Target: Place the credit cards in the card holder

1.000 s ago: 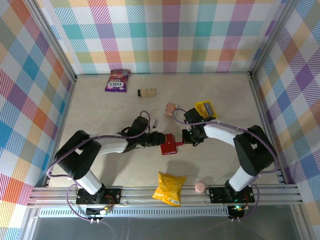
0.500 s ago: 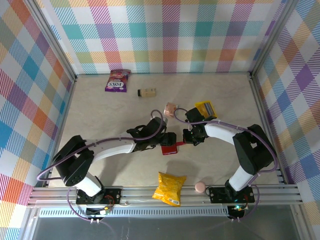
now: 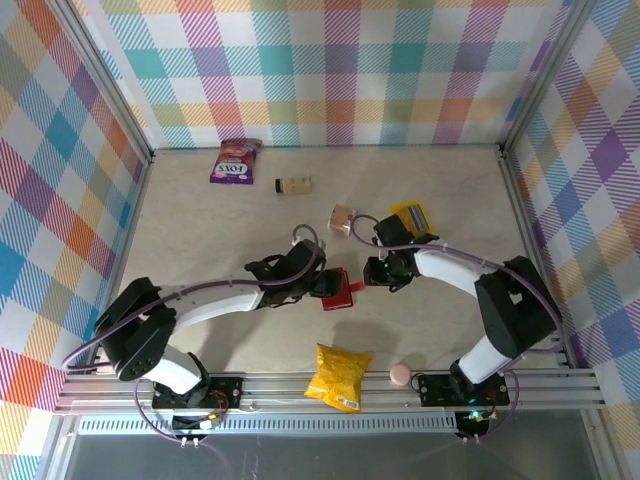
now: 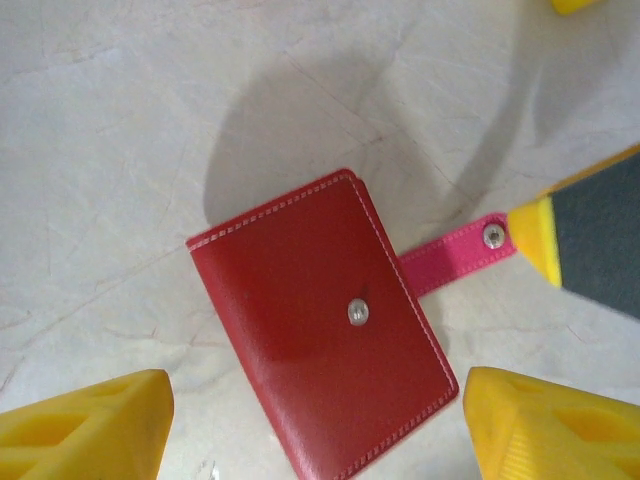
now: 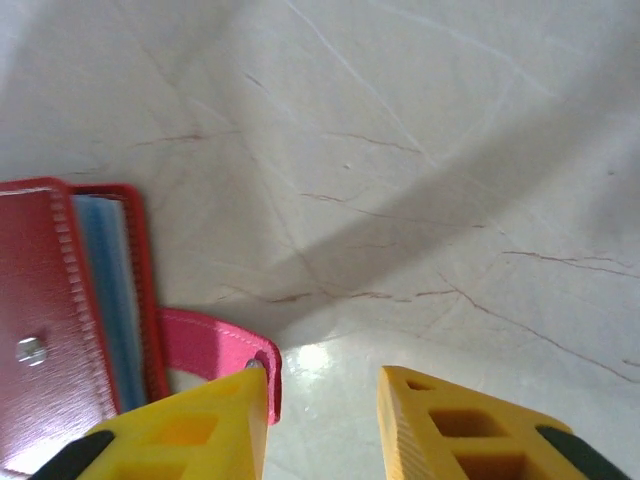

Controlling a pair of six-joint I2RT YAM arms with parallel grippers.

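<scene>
Locate the left gripper (image 4: pixel 320 425) over the table, jaws spread wide and holding nothing, its yellow ribbed fingers (image 4: pixel 90 425) standing on either side of the small red stitched folding card holder (image 4: pixel 320 320) without touching it. Locate the right gripper (image 5: pixel 322 395) just to the right of the holder, jaws parted by a moderate gap with nothing between them, one yellow finger touching the end of the pink snap tab (image 4: pixel 455 255). Find the card holder lying flat on the pale marbled table (image 4: pixel 120 120), cover up, metal stud (image 4: pixel 357 312) exposed, tab undone and stretched sideways. Note a pale blue layer (image 5: pixel 100 270) between the red covers; cannot tell whether a card. Further out, find a small yellow open tray (image 3: pixel 398 211) behind the right gripper, a yellow crinkled snack bag (image 3: pixel 342 377) near the front rail, and a purple sweet packet (image 3: pixel 235 160) at the back.
</scene>
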